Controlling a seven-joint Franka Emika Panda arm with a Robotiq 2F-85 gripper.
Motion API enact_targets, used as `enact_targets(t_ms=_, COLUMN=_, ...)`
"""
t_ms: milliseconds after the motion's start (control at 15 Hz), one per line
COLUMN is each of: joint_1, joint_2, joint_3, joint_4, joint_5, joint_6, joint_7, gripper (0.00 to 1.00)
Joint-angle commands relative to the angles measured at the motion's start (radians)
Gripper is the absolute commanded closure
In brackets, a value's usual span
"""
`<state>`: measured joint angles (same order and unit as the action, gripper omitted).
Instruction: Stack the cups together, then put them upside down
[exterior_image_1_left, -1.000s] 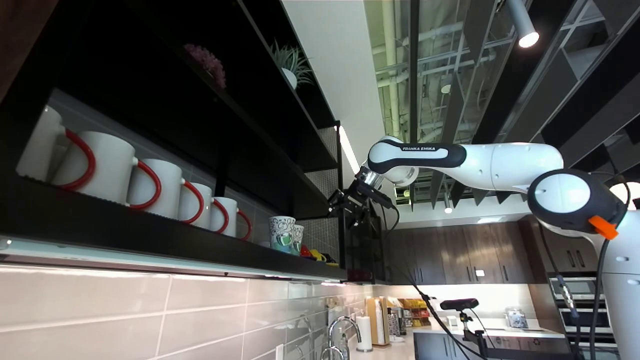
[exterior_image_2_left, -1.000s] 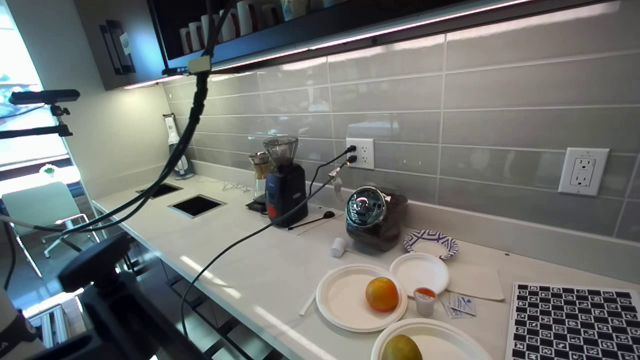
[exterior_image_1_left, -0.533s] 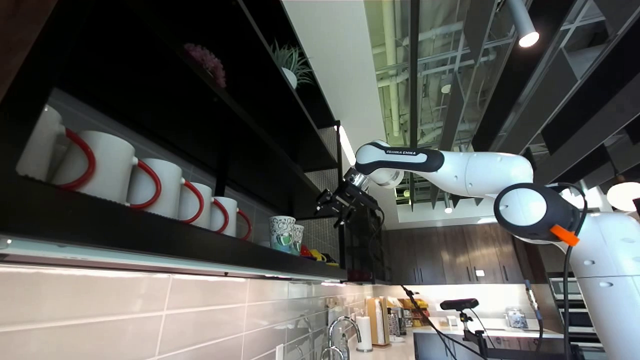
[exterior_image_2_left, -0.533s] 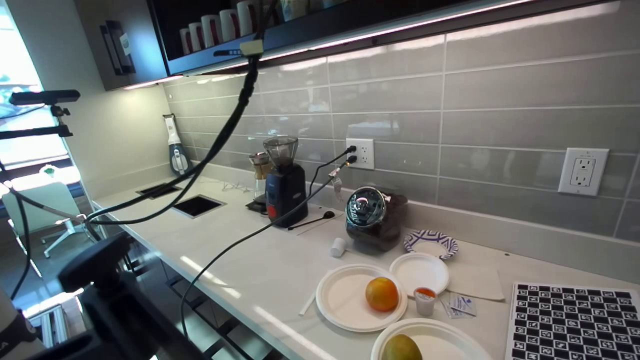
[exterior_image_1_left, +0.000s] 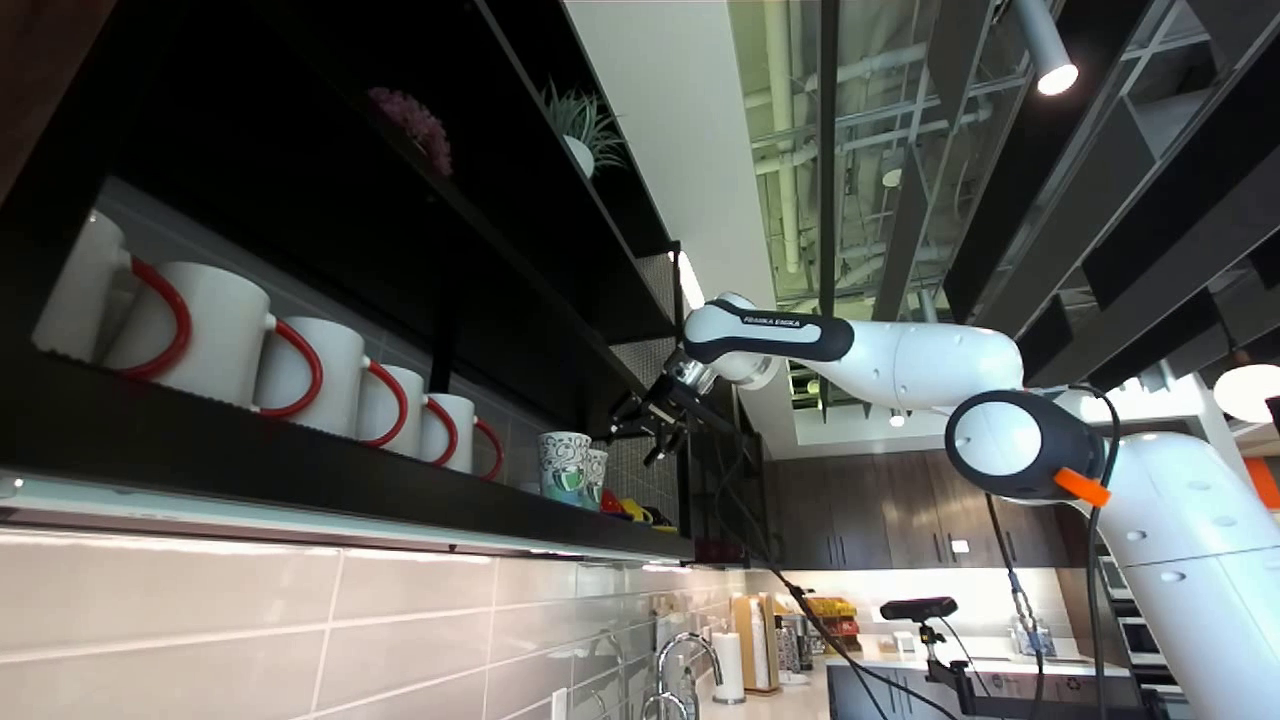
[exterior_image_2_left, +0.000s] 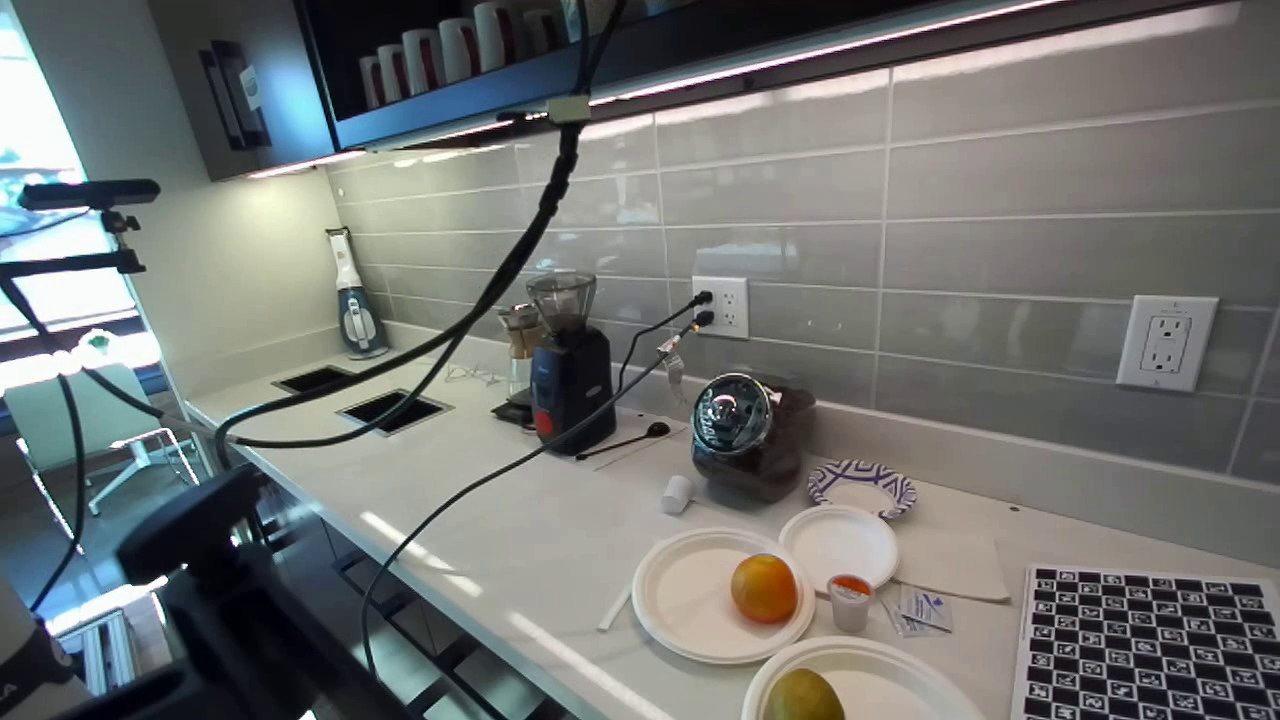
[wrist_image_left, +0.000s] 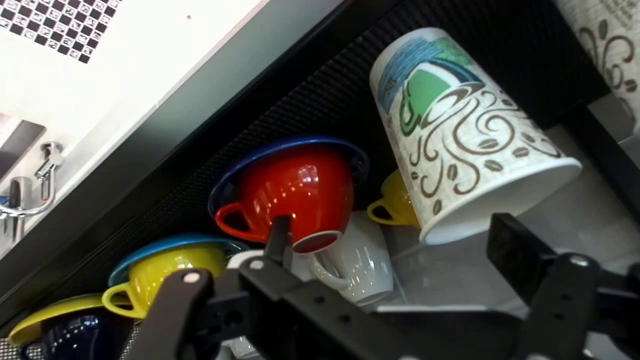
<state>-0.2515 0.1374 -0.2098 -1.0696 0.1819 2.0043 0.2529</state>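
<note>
Two pale paper cups with teal-green patterning stand upright side by side on the black shelf (exterior_image_1_left: 400, 490). The larger-looking cup (exterior_image_1_left: 565, 465) is nearer the mugs; the other cup (exterior_image_1_left: 594, 477) is partly hidden behind it. In the wrist view one patterned cup (wrist_image_left: 450, 125) shows whole with its open rim, and part of the other cup (wrist_image_left: 615, 65) shows at the right edge, apart from it. My gripper (exterior_image_1_left: 633, 442) is at the shelf opening beside the cups. Its jaws (wrist_image_left: 392, 230) are wide open with nothing held, the cup's rim beyond and between the fingertips.
White mugs with red handles (exterior_image_1_left: 215, 330) line the same shelf. A red cup (wrist_image_left: 310, 195), a yellow cup (wrist_image_left: 175, 265) and white cups (wrist_image_left: 360, 260) stand near the gripper. Another shelf board (exterior_image_1_left: 520, 270) lies overhead. Arm cables (exterior_image_2_left: 560, 180) hang over the counter.
The arm has moved left and slightly down in an exterior view, bringing the gripper closer to the paper cups. The cables have swung right in an exterior view. The cups have not moved.
</note>
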Motion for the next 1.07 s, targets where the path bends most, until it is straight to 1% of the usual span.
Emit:
enact_targets(t_ms=0, joint_1=-0.011, joint_2=0.075, joint_3=0.006, joint_4=0.100, joint_5=0.038, joint_6=-0.041, joint_7=-0.034, gripper=0.00)
enact_targets(t_ms=133, joint_1=-0.010, joint_2=0.095, joint_3=0.011, joint_4=0.114, joint_5=0.042, joint_6=-0.043, joint_7=-0.034, gripper=0.00)
enact_targets(t_ms=200, joint_1=-0.010, joint_2=0.104, joint_3=0.014, joint_4=0.121, joint_5=0.043, joint_6=-0.043, joint_7=-0.031, gripper=0.05)
enact_targets(t_ms=267, joint_1=-0.010, joint_2=0.111, joint_3=0.017, joint_4=0.126, joint_5=0.044, joint_6=-0.041, joint_7=-0.029, gripper=0.27)
enact_targets(t_ms=400, joint_1=-0.010, joint_2=0.120, joint_3=0.022, joint_4=0.136, joint_5=0.045, joint_6=-0.043, joint_7=-0.022, gripper=0.31)
enact_targets(t_ms=667, joint_1=-0.016, joint_2=0.108, joint_3=0.029, joint_4=0.151, joint_5=0.075, joint_6=-0.074, joint_7=-0.020, gripper=0.61)
enact_targets(t_ms=733, joint_1=-0.018, joint_2=0.106, joint_3=0.029, joint_4=0.159, joint_5=0.086, joint_6=-0.089, joint_7=-0.018, gripper=0.67)
enact_targets(t_ms=1000, joint_1=-0.025, joint_2=0.106, joint_3=0.025, joint_4=0.195, joint_5=0.114, joint_6=-0.127, joint_7=-0.011, gripper=0.95)
